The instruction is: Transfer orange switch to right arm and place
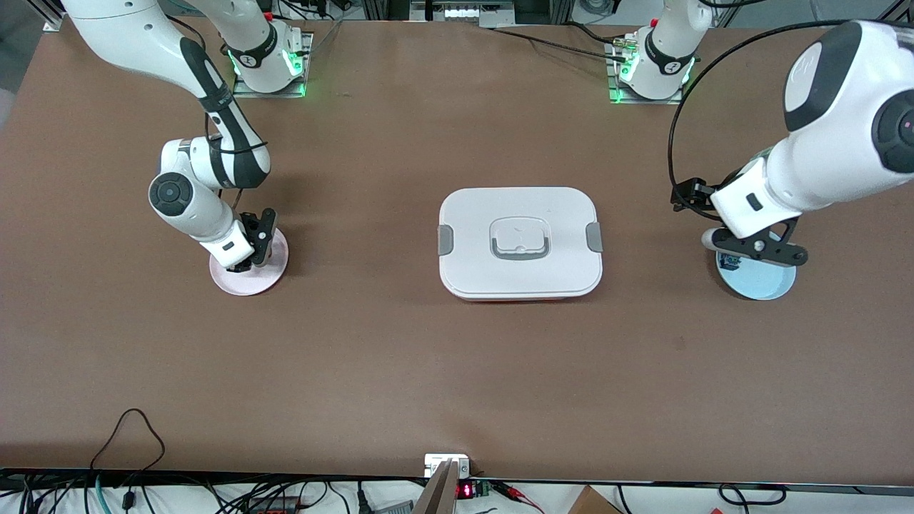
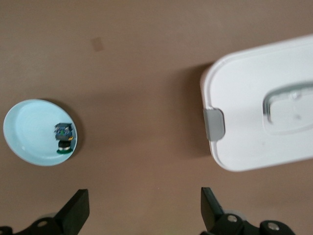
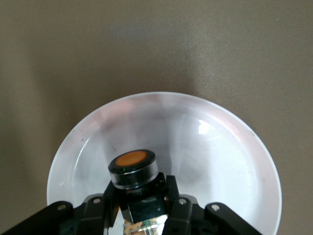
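Note:
My right gripper [image 1: 246, 260] is low over a pale pink plate [image 1: 275, 275] toward the right arm's end of the table. In the right wrist view its fingers [image 3: 171, 188] are shut on the black body of the orange switch [image 3: 132, 169]. The orange button face points out over the plate's bowl [image 3: 205, 147]. I cannot tell whether the switch touches the plate. My left gripper [image 1: 760, 246] hangs over a light blue plate [image 1: 771, 285] toward the left arm's end. It is open and empty in the left wrist view [image 2: 144, 210].
A similar small black part with a blue-green face [image 2: 63, 137] lies in the blue plate [image 2: 29, 132]. A large white lidded container [image 1: 471, 214] with grey clips and a recessed handle stands mid-table between the two plates; it also shows in the left wrist view [image 2: 244, 88].

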Robot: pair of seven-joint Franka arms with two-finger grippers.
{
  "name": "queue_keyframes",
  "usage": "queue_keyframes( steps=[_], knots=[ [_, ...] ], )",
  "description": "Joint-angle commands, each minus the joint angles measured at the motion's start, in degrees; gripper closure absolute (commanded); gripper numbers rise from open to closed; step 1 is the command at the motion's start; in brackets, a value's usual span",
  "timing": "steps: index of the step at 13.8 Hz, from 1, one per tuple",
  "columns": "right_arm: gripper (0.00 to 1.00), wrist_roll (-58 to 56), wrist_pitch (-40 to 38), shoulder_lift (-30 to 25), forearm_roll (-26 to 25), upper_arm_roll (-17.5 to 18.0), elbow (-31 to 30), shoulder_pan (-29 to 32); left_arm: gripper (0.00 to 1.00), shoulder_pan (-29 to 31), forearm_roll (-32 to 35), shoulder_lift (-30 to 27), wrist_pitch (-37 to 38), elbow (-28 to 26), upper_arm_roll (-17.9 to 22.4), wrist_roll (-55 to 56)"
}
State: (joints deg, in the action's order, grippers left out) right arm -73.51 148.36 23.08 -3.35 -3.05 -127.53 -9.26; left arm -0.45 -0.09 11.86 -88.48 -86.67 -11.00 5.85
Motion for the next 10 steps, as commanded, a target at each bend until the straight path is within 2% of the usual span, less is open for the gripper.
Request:
queue_keyframes(
  steps=[1,2,5,7,8,9,10],
  knots=[
    [1.0,-0.8,0.9,-0.7,-0.9,-0.2,-1.1,0.1,0.0,-2.9,-1.1,-7.4,-7.6,-8.8,5.8,5.4],
    [1.0,-1.2,0.8,-0.8,-0.9,-0.2,-1.1,0.3,0.0,-2.8,-0.9,-10.4,-10.3,-12.3,6.1,5.3],
    [1.0,-1.5,0.5,-1.1,-1.0,-0.3,-1.2,0.4,0.0,-2.6,-0.8,-14.1,-10.6,-13.0,6.3,5.5],
    [0.98,-1.5,0.4,-1.1,-1.0,-0.3,-1.2,0.4,0.0,-2.8,-0.7,-16.0,-10.6,-14.1,9.4,3.1],
    [0.62,-0.3,0.4,-1.1,-0.9,-0.2,-1.2,0.4,0.0,-2.8,-0.8,-16.2,-10.7,-14.3,9.4,1.6],
    [0.01,0.2,0.4,-1.1,-0.8,-0.2,-1.2,0.5,0.0,-2.7,-0.7,-15.7,-11.1,-14.1,9.5,1.4],
    [0.0,0.2,0.1,-1.7,-0.8,-0.2,-1.1,0.7,0.0,-2.0,-0.4,-14.6,-11.1,-13.2,9.5,0.8]
  ],
)
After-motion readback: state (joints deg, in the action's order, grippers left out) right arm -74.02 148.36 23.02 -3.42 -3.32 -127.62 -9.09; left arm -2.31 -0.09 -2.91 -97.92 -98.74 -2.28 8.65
